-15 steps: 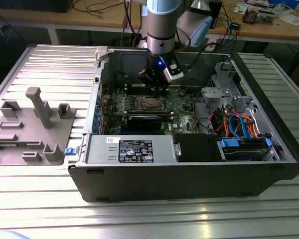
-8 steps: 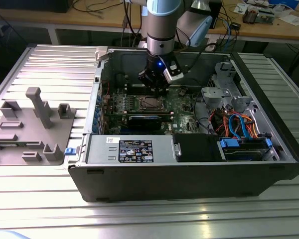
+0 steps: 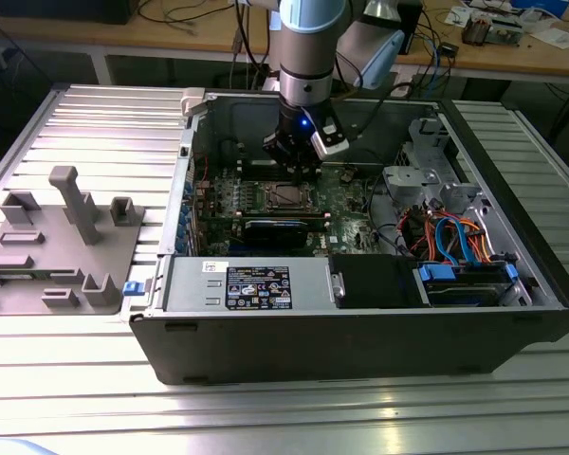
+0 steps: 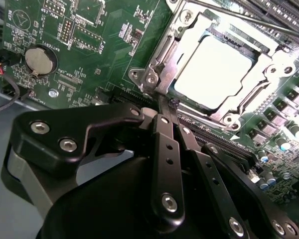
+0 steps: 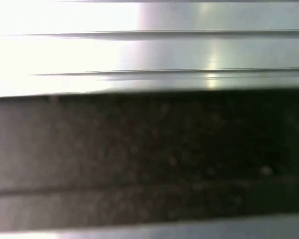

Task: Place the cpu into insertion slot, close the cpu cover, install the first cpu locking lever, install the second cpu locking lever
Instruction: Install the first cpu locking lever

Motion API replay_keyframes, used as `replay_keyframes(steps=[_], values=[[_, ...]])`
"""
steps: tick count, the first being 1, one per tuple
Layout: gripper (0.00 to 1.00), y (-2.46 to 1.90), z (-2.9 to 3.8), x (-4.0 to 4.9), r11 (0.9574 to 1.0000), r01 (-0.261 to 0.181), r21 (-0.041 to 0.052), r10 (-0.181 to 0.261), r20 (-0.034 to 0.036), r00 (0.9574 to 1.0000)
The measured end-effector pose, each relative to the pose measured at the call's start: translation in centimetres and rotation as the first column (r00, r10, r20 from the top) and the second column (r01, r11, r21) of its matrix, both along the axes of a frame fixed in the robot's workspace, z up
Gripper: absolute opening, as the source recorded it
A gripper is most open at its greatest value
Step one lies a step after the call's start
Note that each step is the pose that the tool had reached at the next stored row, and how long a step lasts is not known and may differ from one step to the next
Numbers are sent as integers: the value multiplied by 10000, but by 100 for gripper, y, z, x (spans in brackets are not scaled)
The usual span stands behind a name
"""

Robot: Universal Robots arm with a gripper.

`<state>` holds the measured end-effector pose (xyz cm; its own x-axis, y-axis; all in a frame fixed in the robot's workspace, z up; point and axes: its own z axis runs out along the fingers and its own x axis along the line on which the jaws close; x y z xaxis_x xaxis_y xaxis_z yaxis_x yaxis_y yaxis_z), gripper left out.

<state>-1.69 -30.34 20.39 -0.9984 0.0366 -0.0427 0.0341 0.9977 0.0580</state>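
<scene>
The cpu [image 4: 217, 72], a silver-grey square, lies in the insertion slot [image 3: 284, 196] on the green board [image 4: 114, 45]. The cpu cover [image 4: 276, 62], a silver frame, lies flat over it with the chip showing through its window. A thin metal lever [image 4: 229, 16] runs along one side of the socket. Another lever [image 4: 162, 52] lies along the side nearest the fingers. My gripper [image 4: 168, 105] is shut, its black fingertips pressed together just at the socket's near corner. In the exterior view the gripper [image 3: 302, 169] hangs low inside the open computer case, right over the socket.
A long black card [image 3: 284, 227] sits in front of the socket. The power supply box [image 3: 247, 284] and a drive bay with blue and orange cables [image 3: 455, 237] line the case's front. A grey fixture plate [image 3: 57, 246] rests on the ribbed table at the exterior view's left.
</scene>
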Motion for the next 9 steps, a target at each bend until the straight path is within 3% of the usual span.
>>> replay_keyframes(steps=[5, 9], values=[[11, -4, 40, 0, 10000, -1, -6, 1, -3, 10000], [11, -39, 39, -1, 10000, -1, -6, 1, -2, 10000]])
